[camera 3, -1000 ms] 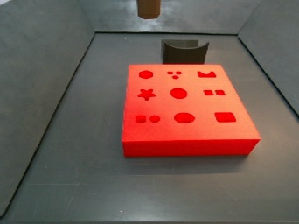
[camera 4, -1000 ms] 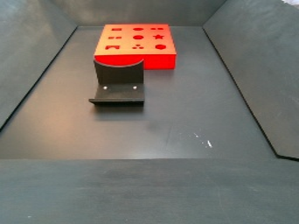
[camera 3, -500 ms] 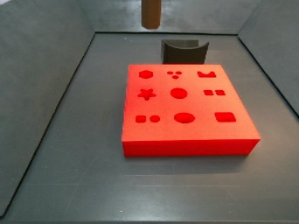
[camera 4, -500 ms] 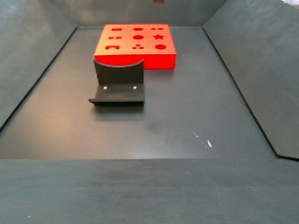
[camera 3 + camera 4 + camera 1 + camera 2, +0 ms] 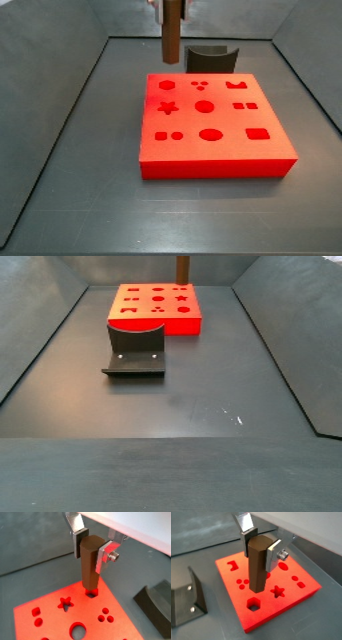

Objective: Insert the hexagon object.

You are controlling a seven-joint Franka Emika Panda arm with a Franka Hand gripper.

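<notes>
The hexagon object is a long brown peg [image 5: 171, 38] that hangs upright in my gripper [image 5: 171, 8] at the back of the bin. In both wrist views the silver fingers [image 5: 105, 554] clamp its top end, and my gripper [image 5: 93, 545] is shut on the peg [image 5: 89, 568]. The red block [image 5: 221, 150] has several shaped holes. Its hexagon hole [image 5: 167, 86] is at the far left corner. In a wrist view the peg [image 5: 257, 564] hangs above the block [image 5: 298, 594], with its lower end close to the hexagon hole [image 5: 254, 604]. In a side view the peg [image 5: 185, 267] is above the block [image 5: 158, 324].
The dark fixture [image 5: 210, 54] stands just behind the red block; it also shows in a side view [image 5: 134, 352] and in both wrist views [image 5: 187, 605]. Grey bin walls [image 5: 60, 120] slope up on all sides of the floor.
My gripper has come down with the peg, from the top edge of the view to just above the block's far left corner.
</notes>
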